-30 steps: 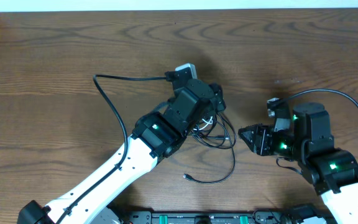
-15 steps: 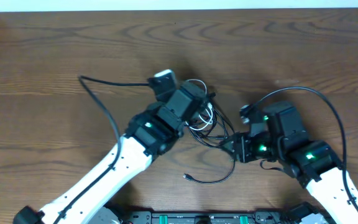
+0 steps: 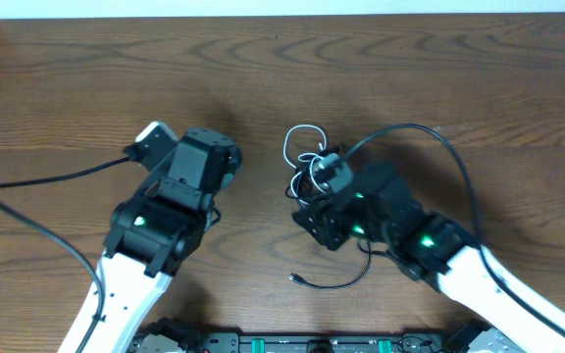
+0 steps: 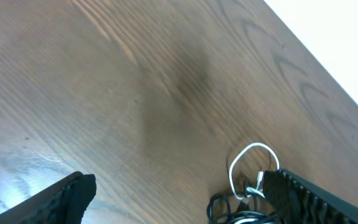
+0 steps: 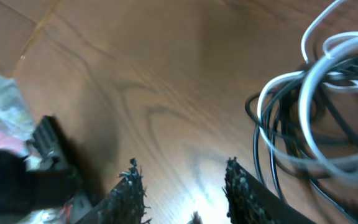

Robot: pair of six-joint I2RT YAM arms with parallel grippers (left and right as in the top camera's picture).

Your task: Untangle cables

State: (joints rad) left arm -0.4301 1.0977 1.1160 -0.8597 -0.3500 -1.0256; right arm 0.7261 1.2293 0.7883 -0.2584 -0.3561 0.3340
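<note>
Left end effector (image 4: 180, 182) gapes wide over the wooden bench (image 4: 135, 81), gripping nothing. Right end effector (image 5: 184, 180), fingers partly apart and empty, sits just beside the cables (image 5: 316, 118) tangled at mid-bench.

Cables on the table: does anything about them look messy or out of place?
Yes. The cables lie bunched, white and black, in one clump in the middle of the table, and one black tail strays toward the near edge. Nothing looks broken.

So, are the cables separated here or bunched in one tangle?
Tangled: the cables lie as one clump, white loops crossing black ones. Only one black plug end trails out of it.
</note>
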